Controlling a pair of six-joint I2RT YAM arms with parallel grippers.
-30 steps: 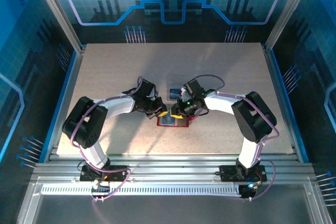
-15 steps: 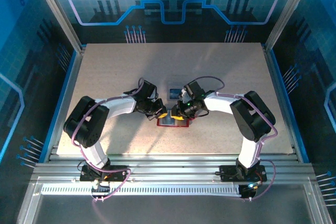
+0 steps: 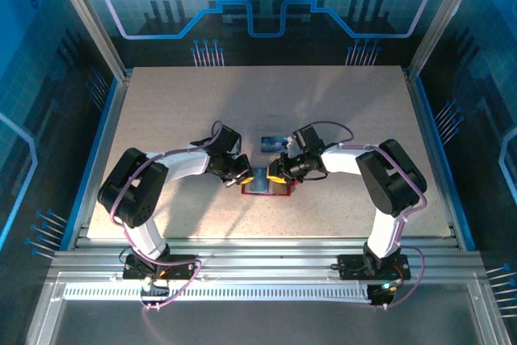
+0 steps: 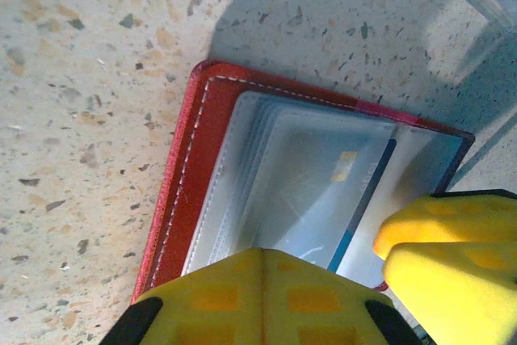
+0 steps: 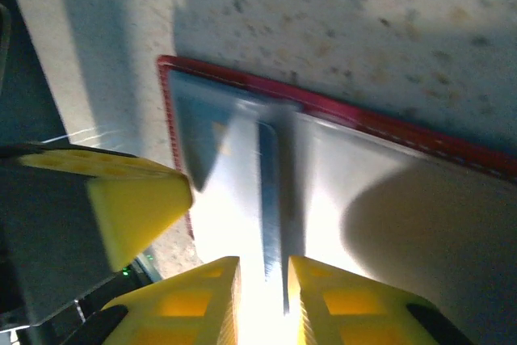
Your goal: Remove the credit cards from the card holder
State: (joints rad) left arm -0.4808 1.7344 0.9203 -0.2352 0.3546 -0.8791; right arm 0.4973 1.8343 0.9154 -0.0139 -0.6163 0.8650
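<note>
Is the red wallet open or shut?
Open. The card holder lies spread flat, its inside facing up, with a card showing in it.

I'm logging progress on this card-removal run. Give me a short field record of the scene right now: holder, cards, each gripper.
card holder: open, lying flat on the table
card in pocket: inside a clear pocket, not out yet
loose card: bluish, on the table beyond the holder, apart from it
left gripper: pads together at the holder's edge
right gripper: fingers narrowly apart, thin card edge between them; grip unclear, view blurred
task status: unfinished
</note>
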